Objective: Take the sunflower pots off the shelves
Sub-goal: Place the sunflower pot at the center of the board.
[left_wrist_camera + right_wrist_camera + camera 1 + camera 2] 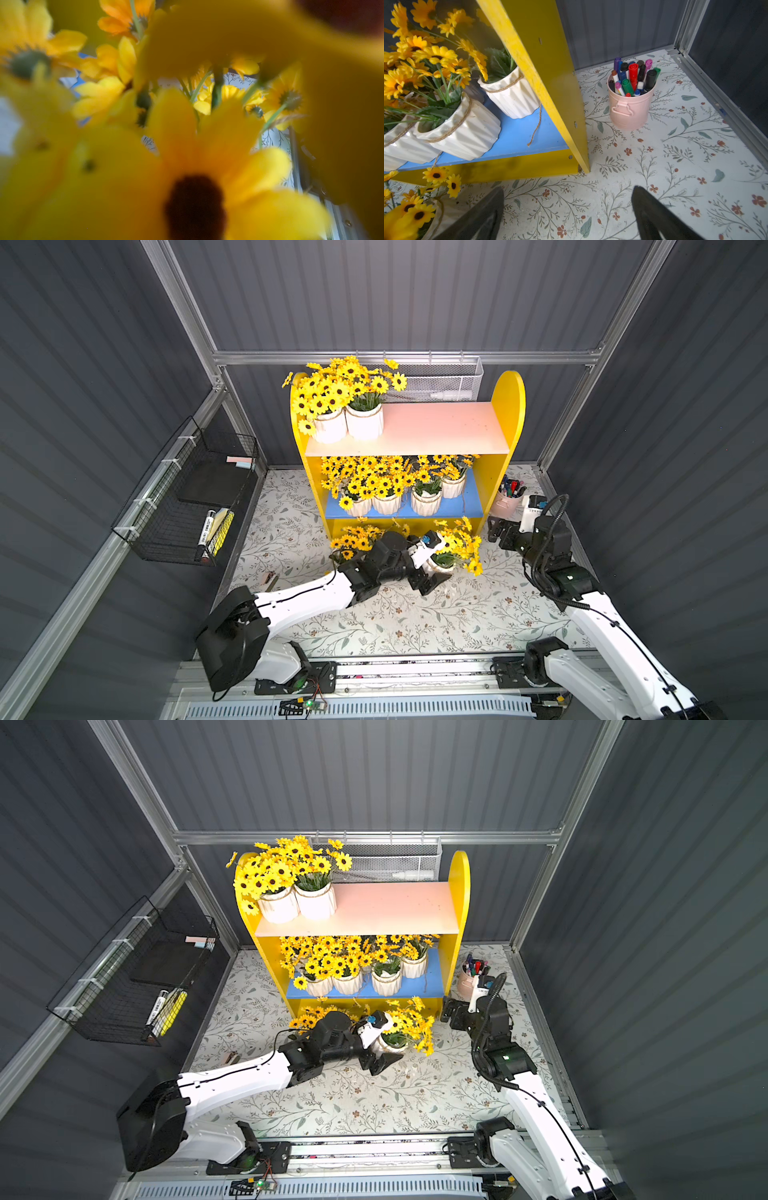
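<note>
The yellow shelves (509, 406) stand at the back. Two sunflower pots (365, 423) sit at the left end of the pale pink upper board, and several more (426, 502) crowd the blue lower board (517, 135). Above the floor in front, my left gripper (434, 574) is turned sideways and holds another sunflower pot (444, 565). One black finger shows in front of that pot and the other is hidden. Blurred petals (187, 145) fill the left wrist view. More flowers (353, 539) show behind the left arm. My right gripper (568, 207) is open and empty over the floor by the shelves' right foot.
A pink cup of pens (509, 499) stands on the floor just right of the shelves, close to my right wrist. A black wire basket (187, 497) hangs on the left wall and a white mesh basket (436, 383) behind the shelves. A small object (270, 577) lies near the left floor edge.
</note>
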### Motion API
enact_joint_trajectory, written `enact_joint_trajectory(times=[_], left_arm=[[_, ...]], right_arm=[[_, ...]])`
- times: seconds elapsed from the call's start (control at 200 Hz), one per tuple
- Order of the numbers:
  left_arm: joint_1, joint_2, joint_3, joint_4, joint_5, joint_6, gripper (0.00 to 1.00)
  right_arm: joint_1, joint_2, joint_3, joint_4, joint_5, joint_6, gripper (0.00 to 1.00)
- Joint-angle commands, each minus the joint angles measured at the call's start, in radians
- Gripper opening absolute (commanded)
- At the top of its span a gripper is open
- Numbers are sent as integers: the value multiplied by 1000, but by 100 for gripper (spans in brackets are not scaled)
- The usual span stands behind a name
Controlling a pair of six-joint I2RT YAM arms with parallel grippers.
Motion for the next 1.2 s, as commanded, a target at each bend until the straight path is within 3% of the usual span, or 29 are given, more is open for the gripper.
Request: enact_joint_trajectory(times=[0.0, 0.36, 0.555, 0.75, 1.191], left_arm=[[-26, 60, -3, 267, 17, -21, 0], [-43, 386, -8, 683, 64, -92, 0], [-44, 507, 37, 777, 74, -95, 0], [-43, 664, 83, 941, 23, -178, 0], [1, 888, 221, 940, -45, -206, 0]], right_arm=[[-35, -6, 32, 22, -30, 11, 97], [-73, -24, 62, 57, -119, 33, 97], [-75, -25, 80, 46, -144, 15, 96], [-74, -24, 74, 57, -153, 11, 96], [-75, 15, 72, 126, -191, 34, 96]])
